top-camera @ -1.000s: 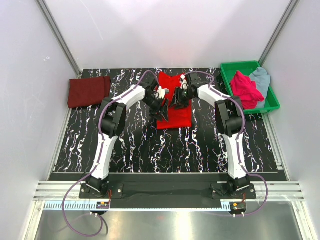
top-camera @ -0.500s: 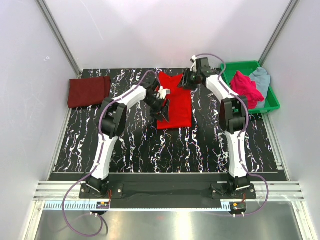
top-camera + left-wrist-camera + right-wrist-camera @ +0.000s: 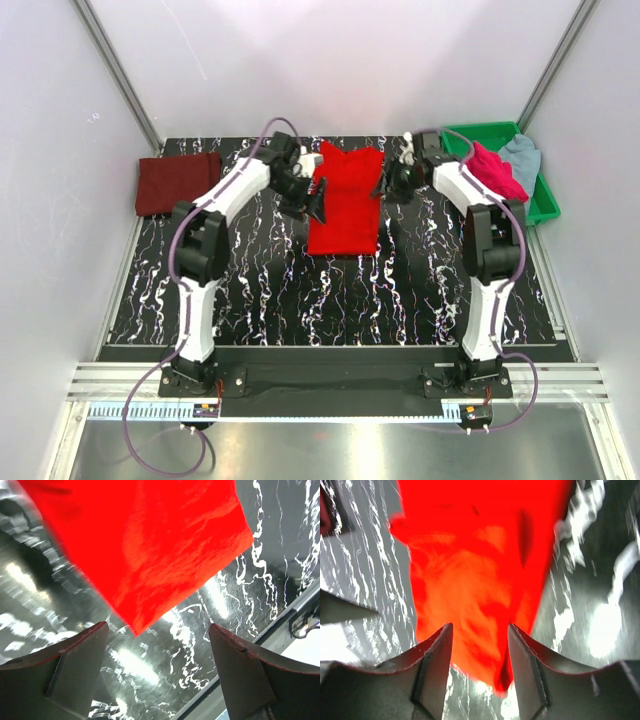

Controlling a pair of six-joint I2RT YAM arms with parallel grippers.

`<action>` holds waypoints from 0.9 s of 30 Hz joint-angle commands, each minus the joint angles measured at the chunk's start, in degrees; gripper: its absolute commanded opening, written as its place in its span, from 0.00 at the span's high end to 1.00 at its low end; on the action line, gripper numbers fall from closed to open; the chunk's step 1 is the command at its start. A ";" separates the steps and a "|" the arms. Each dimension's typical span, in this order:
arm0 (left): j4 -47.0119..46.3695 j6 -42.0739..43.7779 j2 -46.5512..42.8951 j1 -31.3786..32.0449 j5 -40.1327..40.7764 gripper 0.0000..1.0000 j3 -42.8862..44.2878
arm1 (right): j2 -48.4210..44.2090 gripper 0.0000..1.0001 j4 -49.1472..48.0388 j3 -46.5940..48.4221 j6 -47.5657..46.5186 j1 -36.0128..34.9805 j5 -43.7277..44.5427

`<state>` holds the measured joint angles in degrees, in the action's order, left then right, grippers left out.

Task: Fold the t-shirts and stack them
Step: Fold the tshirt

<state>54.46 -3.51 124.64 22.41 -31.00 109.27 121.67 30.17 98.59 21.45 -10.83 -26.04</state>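
**Top external view.** The bright red t-shirt [image 3: 345,205] lies flat on the black, white-veined surface [image 3: 260,290], in the upper middle of the frame. Its long axis runs from top to bottom of the frame and leans slightly. The collar end points to the upper edge and the hem to the lower edge. The left gripper [image 3: 312,197] sits at the shirt's left edge and the right gripper [image 3: 386,186] at its right edge, so the 2 flank it. A folded dark maroon t-shirt [image 3: 178,182] lies at the upper left, well apart from the red one. At the upper right, a green tray [image 3: 545,205] holds a crumpled magenta-pink t-shirt [image 3: 493,170] and a pale grey-blue t-shirt [image 3: 523,155] beside it.

**Left wrist view.** The left gripper [image 3: 157,626] has its 2 fingers [image 3: 75,670] spread wide with nothing between them. The red t-shirt [image 3: 150,545] fills the upper part of the frame. 1 corner of it points down toward the gap, above the glossy surface [image 3: 190,650].

**Right wrist view.** The right gripper [image 3: 480,626] has its fingers [image 3: 432,670] apart, with a narrower gap than on the left. The red t-shirt [image 3: 480,570] runs lengthwise from the top of the frame down into that gap, narrowing as it comes. The picture is blurred, and I cannot tell whether the fingers touch the cloth.
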 commanded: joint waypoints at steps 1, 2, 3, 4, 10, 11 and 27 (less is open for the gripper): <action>0.48 -0.10 -4.05 -1.93 0.42 0.12 -4.59 | -7.05 0.44 1.29 -8.65 3.94 2.48 -5.58; 0.48 -0.18 -3.97 -1.94 0.24 0.12 -5.21 | -7.75 0.44 1.20 -12.50 4.56 2.74 -6.03; 0.39 -0.44 -3.70 -1.94 -0.02 0.12 -6.26 | -8.98 0.44 0.94 -14.19 5.35 2.92 -6.39; 0.39 -0.80 -3.35 -1.94 -0.46 0.13 -6.61 | -9.51 0.44 0.77 -15.60 5.44 3.01 -7.26; 0.30 -2.46 -0.28 -1.94 -4.06 0.14 -8.11 | -11.10 0.43 0.32 -22.20 5.97 3.01 -8.85; 0.21 -2.82 -0.01 -1.94 -4.67 0.14 -8.29 | -11.19 0.43 0.15 -22.64 5.97 2.92 -9.20; -2.60 -6.60 4.12 -0.79 -8.55 0.21 -10.22 | -6.62 0.43 -6.53 -25.47 10.98 1.52 -14.12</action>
<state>53.45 -8.49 127.76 21.12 -36.97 98.85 114.41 26.11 71.70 31.24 -7.90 -37.45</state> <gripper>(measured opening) 0.798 0.571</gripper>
